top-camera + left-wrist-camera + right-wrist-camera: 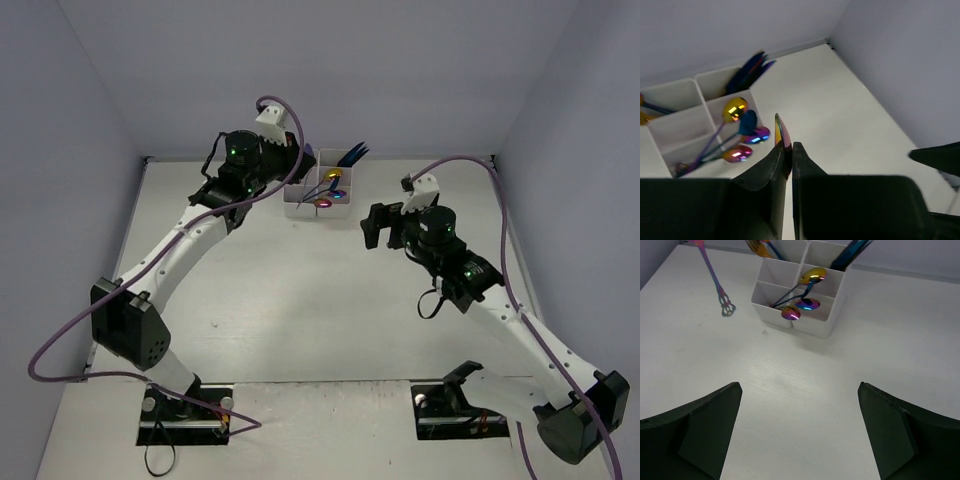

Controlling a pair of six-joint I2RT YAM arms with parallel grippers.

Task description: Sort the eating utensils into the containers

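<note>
**Iridescent spoon** (715,282): purple-rainbow finish, one item. Hangs tilted with its handle end downward, outside the container block and just beside its left wall as the right wrist view shows it, apart from that wall. The handle end does not touch the tabletop. Its bowl pokes up between the fingertips of the left claw (788,146), which is pressed together on it.

**Container block** (812,325): white, square open-top compartments, standing toward the far side of the tabletop (790,380).
- Spoons (807,304): several, with gold, blue and iridescent bowls. Handles are footed in the near left compartment of the right wrist view, and the bowls lean across toward the right-hand one.
- Blue utensils (850,252): a bundle in the far right compartment, leaning outward.
- Gold utensils (757,246): in the far left compartment, only partly in view.

**Right claw** (799,387): fingers spread wide, nothing between them. It is held over bare tabletop on the near side of the container block, well apart from the block and from the held spoon.
</note>
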